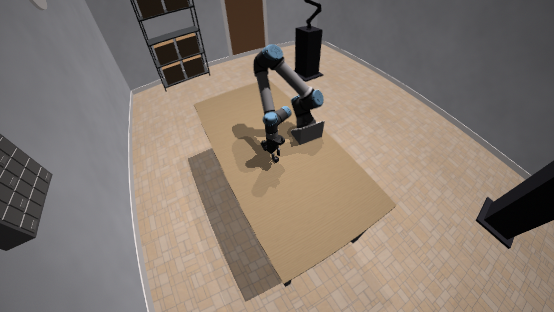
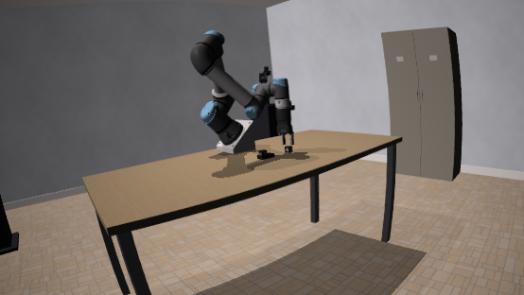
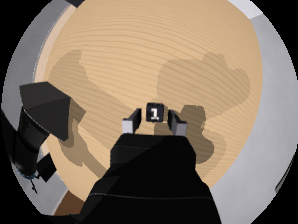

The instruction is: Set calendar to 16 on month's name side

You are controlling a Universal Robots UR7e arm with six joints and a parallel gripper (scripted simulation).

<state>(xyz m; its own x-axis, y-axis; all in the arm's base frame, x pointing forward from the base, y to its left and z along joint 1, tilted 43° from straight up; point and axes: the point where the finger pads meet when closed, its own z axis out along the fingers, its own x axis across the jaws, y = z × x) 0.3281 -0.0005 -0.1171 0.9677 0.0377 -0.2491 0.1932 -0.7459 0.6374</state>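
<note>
In the wrist view a small dark cube (image 3: 154, 112) rests on the table, its top face showing a white digit 1. My gripper (image 3: 154, 115) is open, with one finger on each side of this cube and a gap to it. In the exterior view the gripper (image 2: 288, 147) points straight down at the table top. The dark calendar tray (image 2: 268, 154) stands on the table a short way to its left. In the overhead view the gripper (image 1: 275, 157) is small and low over the table. I cannot make out the second cube.
The robot's grey base mount (image 2: 235, 137) stands on the table behind the tray. The table's far edge (image 2: 359, 133) lies beyond the gripper. A tall cabinet (image 2: 420, 101) stands by the wall, away from the table.
</note>
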